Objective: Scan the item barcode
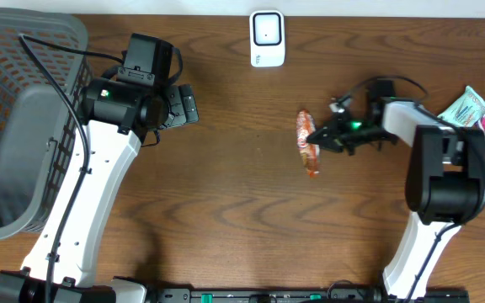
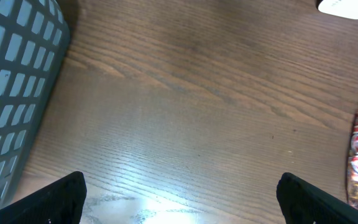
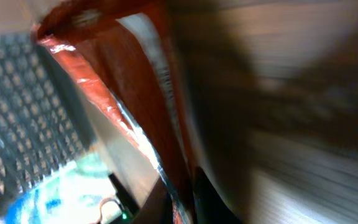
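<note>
Slipping from a thin edge-pinch is the chief risk: the right gripper (image 1: 320,137) appears to have the packet (image 1: 307,145) only by its 3 o'clock rim, and glossy, crinkly film is likely to slide out or fold once it is carried. A limp wrapper could also crease across the barcode or turn its printed face away from the scanner (image 1: 267,38), which stands at 12 o'clock on the table (image 1: 226,194), well apart from the packet; either fault would spoil the read. The packet lies just right of centre, long axis running 12 to 6 o'clock. The right jaws are nearly closed and, in the blurred right wrist view, seem clamped on the wrapper's edge, though how deep the bite goes cannot be told. The left gripper (image 1: 185,106), toward 10 o'clock near the basket (image 1: 57,34), is spread fully wide over bare wood, holding and touching nothing. Spare packets (image 1: 466,107) lie at the 3 o'clock edge.
</note>
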Robot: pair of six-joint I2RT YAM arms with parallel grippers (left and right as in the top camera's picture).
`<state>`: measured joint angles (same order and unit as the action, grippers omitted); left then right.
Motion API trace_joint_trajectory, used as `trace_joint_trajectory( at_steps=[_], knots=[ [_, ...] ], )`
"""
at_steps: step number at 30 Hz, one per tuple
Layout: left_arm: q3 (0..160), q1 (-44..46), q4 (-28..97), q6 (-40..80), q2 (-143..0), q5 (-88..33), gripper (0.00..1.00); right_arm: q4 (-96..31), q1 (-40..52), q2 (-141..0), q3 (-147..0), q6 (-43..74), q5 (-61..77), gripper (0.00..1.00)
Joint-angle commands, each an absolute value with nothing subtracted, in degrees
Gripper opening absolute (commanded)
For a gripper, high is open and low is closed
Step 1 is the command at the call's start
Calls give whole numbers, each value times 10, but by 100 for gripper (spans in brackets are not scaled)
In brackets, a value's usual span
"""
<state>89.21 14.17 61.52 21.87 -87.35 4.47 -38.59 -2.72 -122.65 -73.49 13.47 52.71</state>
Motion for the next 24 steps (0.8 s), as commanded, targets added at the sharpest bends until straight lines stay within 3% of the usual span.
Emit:
trace_joint_trajectory(
  at_steps=[1,3,5,10,15,17,18,21,24],
  knots=[
    [891,140,617,217,-872,50,98,-400,-76,-1231,-740,151,479,21],
    [891,140,617,217,-872,50,98,-440,-103,-1231,-763,145,479,32],
    [891,140,617,217,-872,50,98,-498,-121,-1230,-801,122,474,35],
    [891,140,617,217,-872,50,98,-626,-109,-1208,-884,64,391,36],
    [891,140,617,217,-872,50,98,-637,-33,-1198,-886,53,279,38],
    [891,140,617,217,-872,50,98,-625,3,-1199,-883,63,206,58],
    [891,140,617,217,-872,50,98,-613,26,-1200,-880,82,168,73],
    [891,140,617,217,-872,50,98,-585,63,-1200,-872,115,140,93],
    [891,140,617,217,-872,50,98,-576,76,-1200,-868,135,140,93]
  ],
)
